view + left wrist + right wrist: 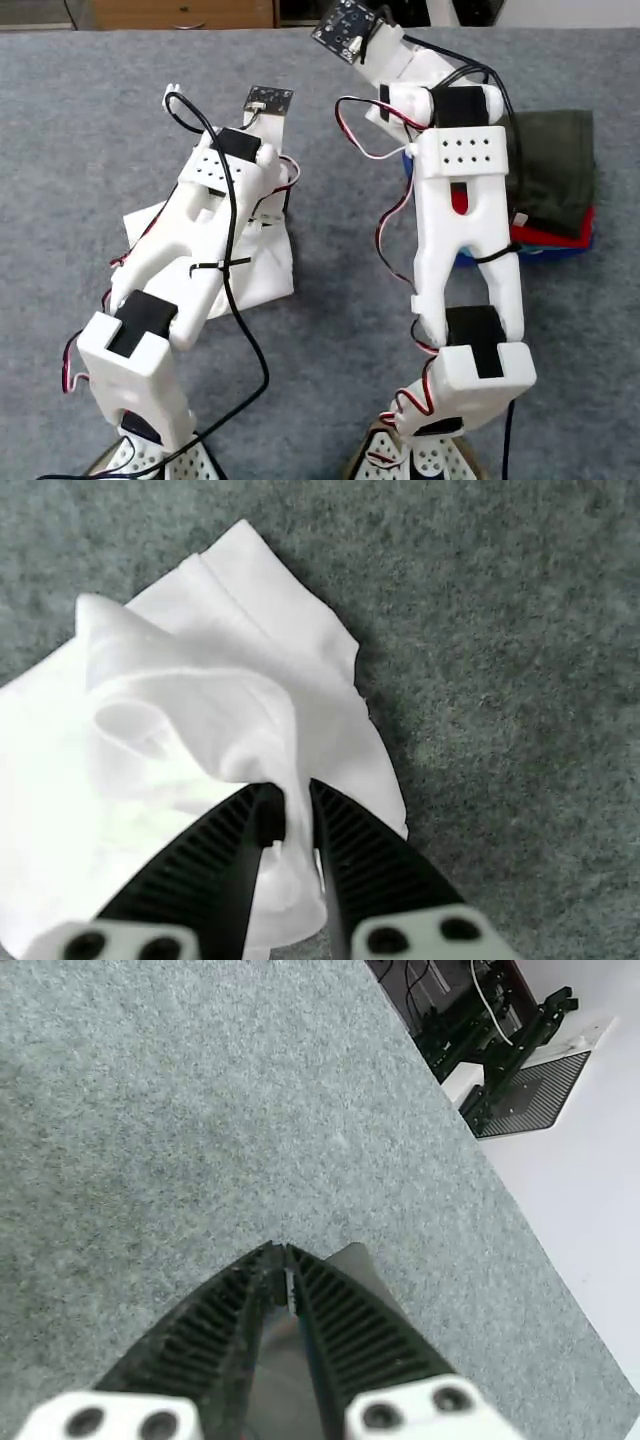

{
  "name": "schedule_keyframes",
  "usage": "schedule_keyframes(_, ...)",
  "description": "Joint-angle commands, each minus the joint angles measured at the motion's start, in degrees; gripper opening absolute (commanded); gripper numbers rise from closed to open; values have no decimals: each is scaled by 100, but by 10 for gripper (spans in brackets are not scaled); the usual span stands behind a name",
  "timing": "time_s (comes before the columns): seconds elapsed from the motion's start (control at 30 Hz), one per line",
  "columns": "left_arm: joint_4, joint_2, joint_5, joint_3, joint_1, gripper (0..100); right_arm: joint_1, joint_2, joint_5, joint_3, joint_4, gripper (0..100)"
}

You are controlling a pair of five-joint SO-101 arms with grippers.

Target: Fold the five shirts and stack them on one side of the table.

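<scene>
The left gripper [290,798] is pinching a raised fold of the crumpled white cloth shirt [190,690], which is lying on the grey carpeted table [500,630] beneath the left arm. The right gripper [281,1252] — black ribbed jaws pressed together, holding nothing — is hovering over bare carpet near the table's far edge, while a stack of folded shirts [555,170], dark green over red over blue, is resting at the table's right side
</scene>
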Motion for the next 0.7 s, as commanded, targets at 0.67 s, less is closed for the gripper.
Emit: schedule_keyframes(0.67,1169,-31,422,-1820,-2409,26,-769,-347,-132,-268,501,4)
